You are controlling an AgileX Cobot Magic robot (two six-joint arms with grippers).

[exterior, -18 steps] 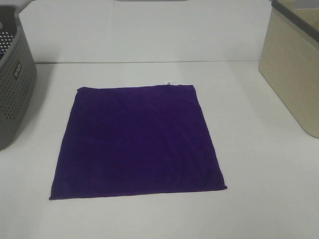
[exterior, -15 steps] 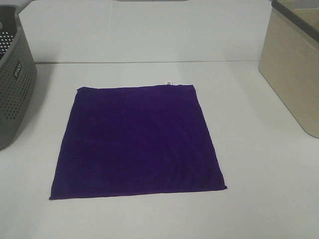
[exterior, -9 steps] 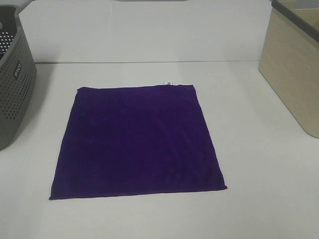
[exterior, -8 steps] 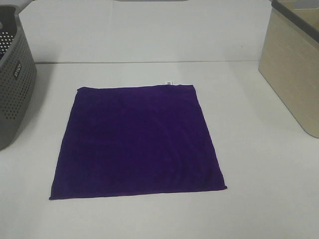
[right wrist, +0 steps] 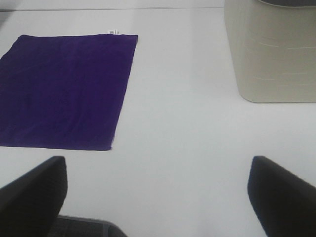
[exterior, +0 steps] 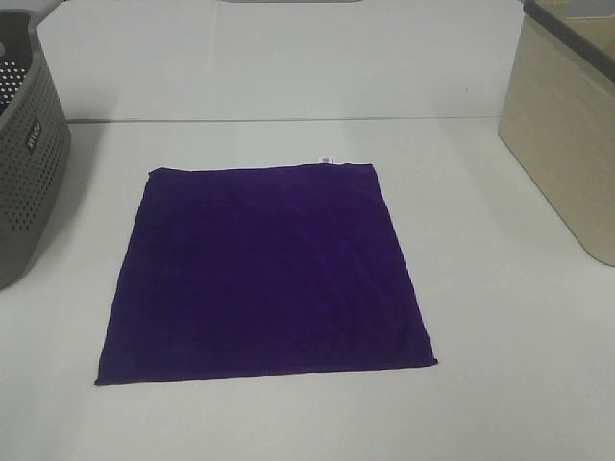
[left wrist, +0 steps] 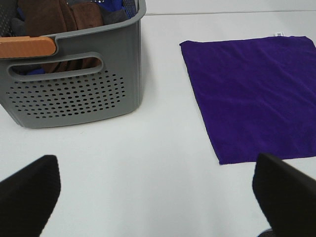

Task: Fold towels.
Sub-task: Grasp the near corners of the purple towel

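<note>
**Partly seen: two containers, a tag, cropped gripper fingers**

From the high camera, the grey basket [exterior: 29,144] at 9 o'clock of the purple towel [exterior: 264,274] and the beige bin [exterior: 567,134] at 2 o'clock are both cut off by the frame. The white tag [exterior: 326,159] at the towel's 12 o'clock edge is too small to read. Each wrist camera loses one side of the towel past its frame. Inside the basket, brown and blue cloths [left wrist: 49,15] lie half hidden behind its wall. The left gripper [left wrist: 158,192] and right gripper [right wrist: 158,192] show only dark, blurred, cropped fingers.
</note>
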